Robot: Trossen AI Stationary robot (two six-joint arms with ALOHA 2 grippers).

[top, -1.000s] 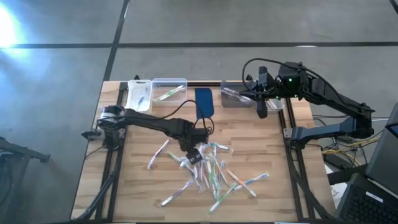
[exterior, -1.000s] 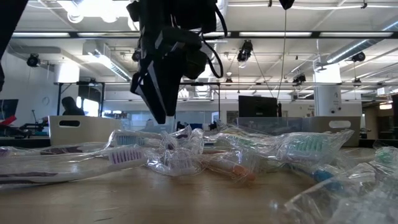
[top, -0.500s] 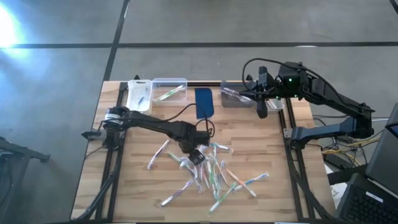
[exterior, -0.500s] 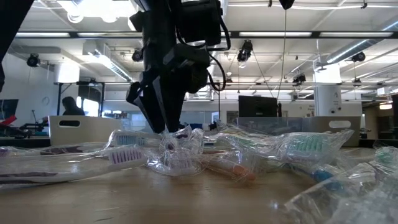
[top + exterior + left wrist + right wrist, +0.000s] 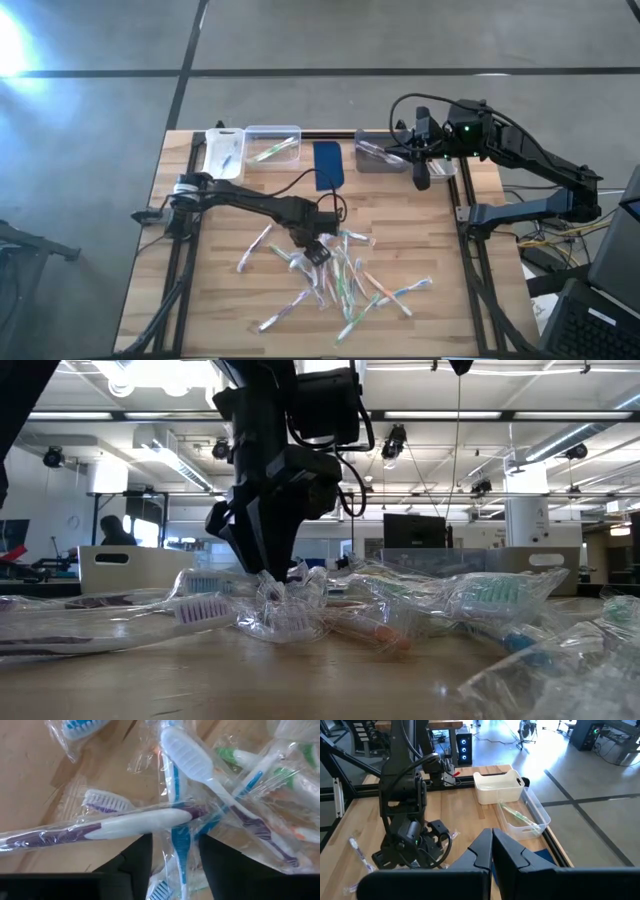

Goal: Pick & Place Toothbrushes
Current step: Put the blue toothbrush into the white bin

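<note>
Left gripper (image 5: 172, 852) fingers spread astride a wrapped blue toothbrush (image 5: 180, 840) (right's pressed together).

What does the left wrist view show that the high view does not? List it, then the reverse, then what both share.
Only the left wrist view: the left hand has its fingers on either side of a blue-and-white toothbrush in clear wrap, under a purple-handled toothbrush.

Only the high view: the white bin, the clear bin, the dark blue pad, the grey bin, and the right hand, shut, waiting near the grey bin.

Both: the scattered toothbrushes on the wooden table.
</note>
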